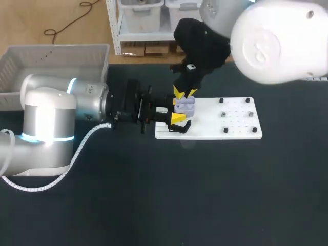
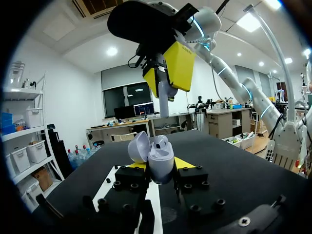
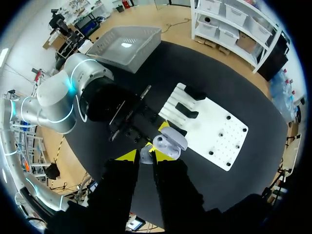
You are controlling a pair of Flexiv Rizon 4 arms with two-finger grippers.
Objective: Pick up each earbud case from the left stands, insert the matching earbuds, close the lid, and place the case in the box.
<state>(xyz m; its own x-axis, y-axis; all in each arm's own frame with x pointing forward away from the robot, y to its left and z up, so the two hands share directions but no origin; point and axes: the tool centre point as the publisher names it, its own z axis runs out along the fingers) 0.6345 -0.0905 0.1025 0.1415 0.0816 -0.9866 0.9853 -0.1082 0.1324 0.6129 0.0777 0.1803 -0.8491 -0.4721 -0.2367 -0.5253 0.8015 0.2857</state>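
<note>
Earbud case, pale lavender with its lid flipped open, is pinched from both sides by the yellow tips of the left gripper. That arm comes in from 9 o'clock in the head view and holds the case upright at the 9 o'clock end of the white board. The case is held up clear of the board, not touching it. The right gripper drops in from about 1 o'clock and hangs right over the open case. Its fingers are set narrow, nipping what looks like a small pale earbud, which is just above the case and not in it. A couple of black stands sit on that same end of the board, one just at the 6 o'clock side of the case. The grey box is off at 10 o'clock, well apart from everything else.
</note>
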